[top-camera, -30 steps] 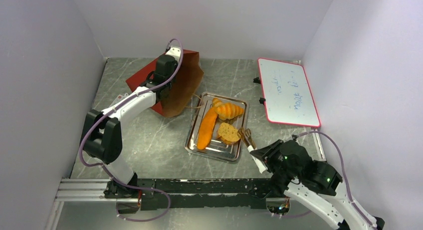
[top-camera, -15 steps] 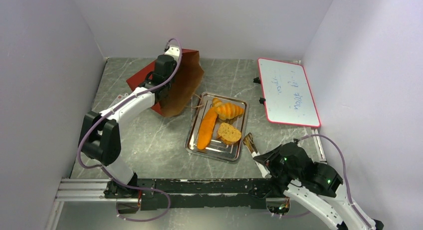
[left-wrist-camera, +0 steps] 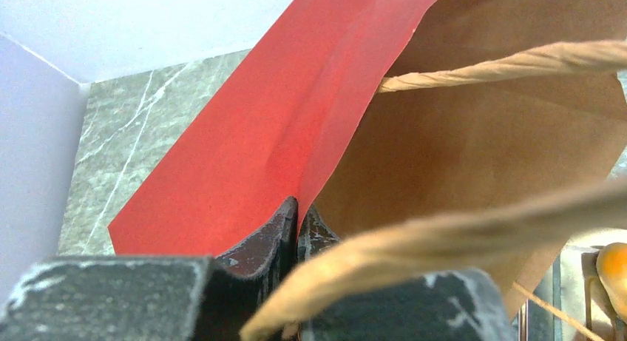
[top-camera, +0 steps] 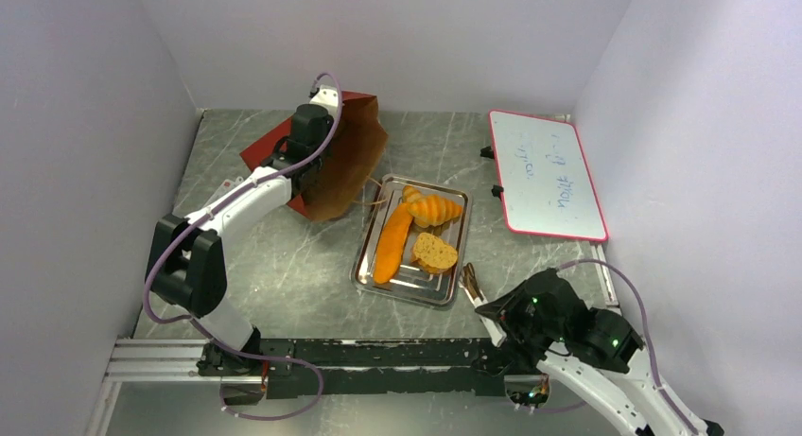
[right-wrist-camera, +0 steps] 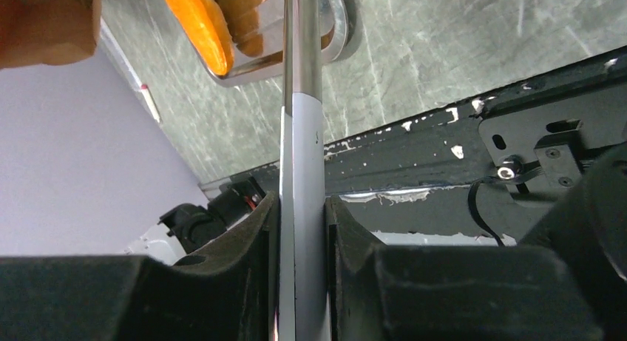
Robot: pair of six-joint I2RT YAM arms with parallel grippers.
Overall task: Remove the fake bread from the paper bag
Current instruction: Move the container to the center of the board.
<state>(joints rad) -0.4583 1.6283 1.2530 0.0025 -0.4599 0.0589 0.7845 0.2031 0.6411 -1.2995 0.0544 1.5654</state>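
Left pincer (left-wrist-camera: 299, 209) clamps bag (left-wrist-camera: 244, 149); right pincer (right-wrist-camera: 302, 211) clamps tool (right-wrist-camera: 303, 134).

The right gripper (top-camera: 496, 315) drew back toward its base, pulling the tongs (top-camera: 469, 287) off the tray (top-camera: 402, 292) rim; the tong tips closed together.

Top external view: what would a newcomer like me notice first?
Bright orange fake bread lies in a shiny metal tray mid-table. Behind it to the left, the left gripper pinches the edge of a rust-red paper bag. By the tray's near-right corner, the right gripper clamps a slim metal tool.
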